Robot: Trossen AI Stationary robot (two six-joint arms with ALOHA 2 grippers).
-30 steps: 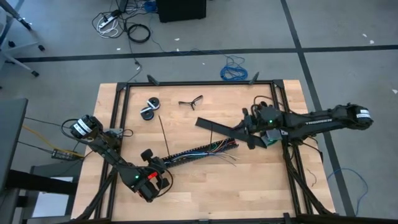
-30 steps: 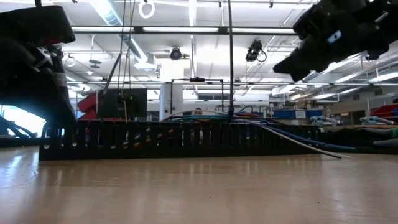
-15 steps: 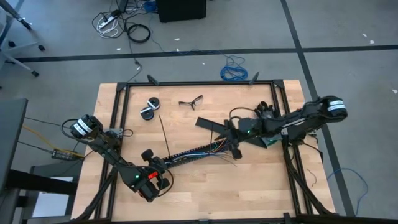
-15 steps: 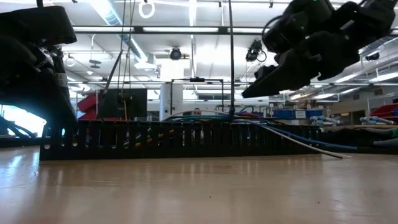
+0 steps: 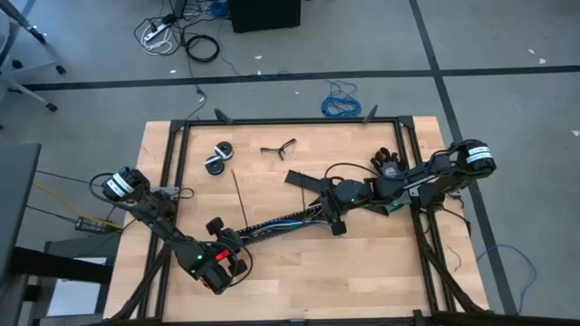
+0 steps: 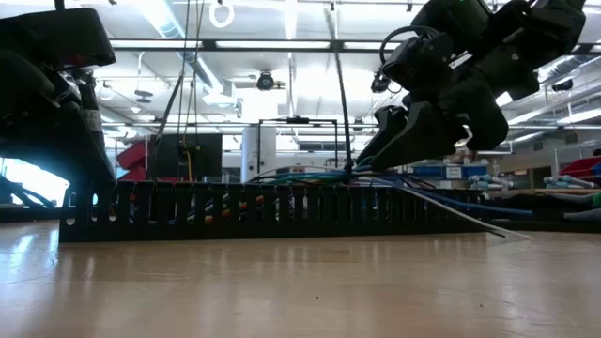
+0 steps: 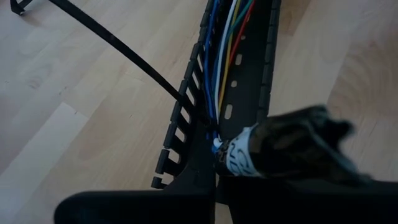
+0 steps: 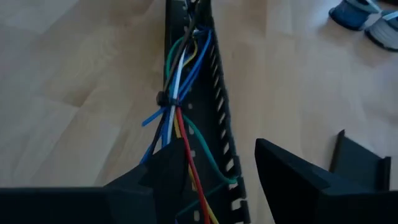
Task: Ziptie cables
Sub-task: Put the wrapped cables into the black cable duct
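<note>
The cables (image 5: 292, 218) are thin coloured wires lying along a black slotted duct (image 6: 272, 211) across the table's middle. A small black ziptie (image 8: 162, 98) binds them partway along. A long thin ziptie (image 5: 239, 197) slants from the far side, and its near end runs in among the wires at the duct's wall (image 7: 202, 118). My left gripper (image 5: 225, 246) is shut at the bundle's left end. My right gripper (image 8: 224, 180) is open over the duct's right end. Its fingers stand on either side of the splayed wires (image 8: 194, 177). My left gripper has its two fingers shut beside the bundle's white-wrapped left end (image 7: 239, 155), coming slanting down from the table's near left along the wires. The bundle lies in the duct on the table. My right gripper may touch the wires beside one finger (image 8: 168, 168); I cannot tell.
A wide black strip (image 5: 306, 181) lies just beyond the right gripper. Two tape rolls (image 5: 217, 158) and a small black tool (image 5: 278, 148) lie at the far left. A black frame (image 5: 290, 120) rims the table. A blue coiled cable (image 5: 340, 104) is on the floor.
My right gripper has come down and toward the table's left, from beside the wide black strip to the right end of the duct, rolling a little as it went. The splayed wire ends now lie under it. The duct has not moved.
</note>
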